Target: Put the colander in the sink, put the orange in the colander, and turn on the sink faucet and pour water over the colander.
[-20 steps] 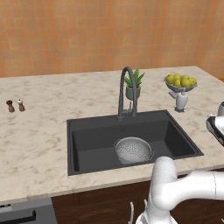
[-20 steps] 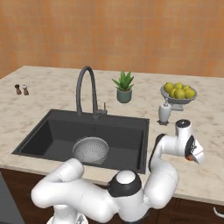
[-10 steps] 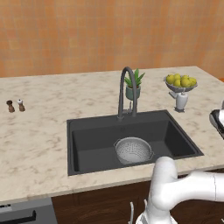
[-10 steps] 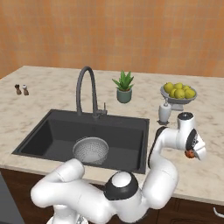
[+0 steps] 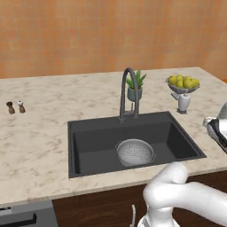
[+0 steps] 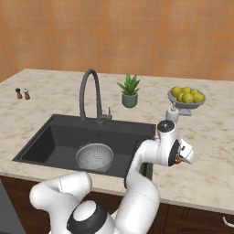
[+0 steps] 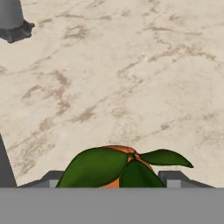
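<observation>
In beige marbled counter (image 5: 40, 137) before orange wall (image 5: 88, 35), dark sink (image 5: 84, 146) sits.

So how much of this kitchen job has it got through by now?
One step looks done: the colander sits in the sink. The orange is the step in hand: it lies between the fingers, right at the hand, over the counter to the right of the sink. Whether they grip it yet I cannot tell. Left: put it in the colander, then turn on the faucet; no water shows.
</observation>
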